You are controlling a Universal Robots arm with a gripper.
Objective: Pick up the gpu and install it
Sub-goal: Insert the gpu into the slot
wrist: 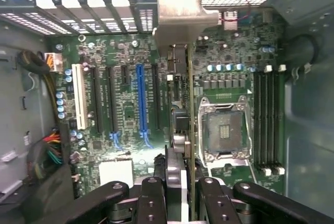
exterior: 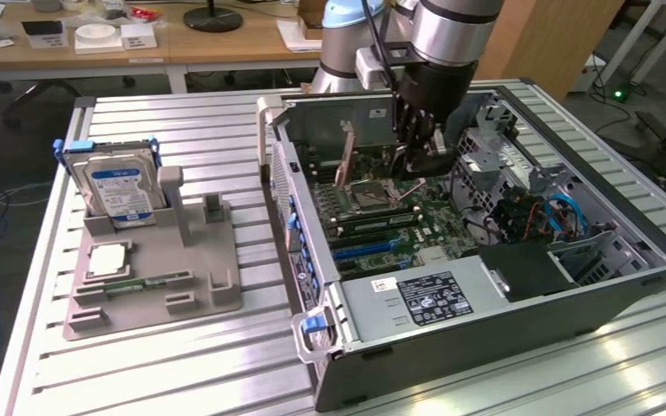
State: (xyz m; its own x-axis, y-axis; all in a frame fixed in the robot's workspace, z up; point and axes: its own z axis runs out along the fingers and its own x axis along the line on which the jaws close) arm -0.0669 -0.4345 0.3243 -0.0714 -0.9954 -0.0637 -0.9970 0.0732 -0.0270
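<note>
My gripper [exterior: 412, 166] is down inside the open computer case [exterior: 610, 286], shut on the gpu [wrist: 181, 104]. I see the card edge-on, standing upright over the motherboard [wrist: 125, 78]. Its silver bracket [wrist: 180, 10] is short of the case's rear slot openings. The black fingers [wrist: 151, 198] clamp the card's near end from both sides. The card stands between the blue expansion slot [wrist: 140, 98] and the bare processor socket [wrist: 224, 127]. Its lower edge is hidden by the card itself.
Memory slots [wrist: 269, 119] run beside the socket. A power supply [exterior: 426, 299] and drive bay cables [exterior: 541, 217] fill the case's near end. At the exterior view's left, a grey fixture [exterior: 194, 295] holds a blue-labelled hard drive [exterior: 119, 186], a processor chip [exterior: 107, 258] and a memory stick [exterior: 148, 284].
</note>
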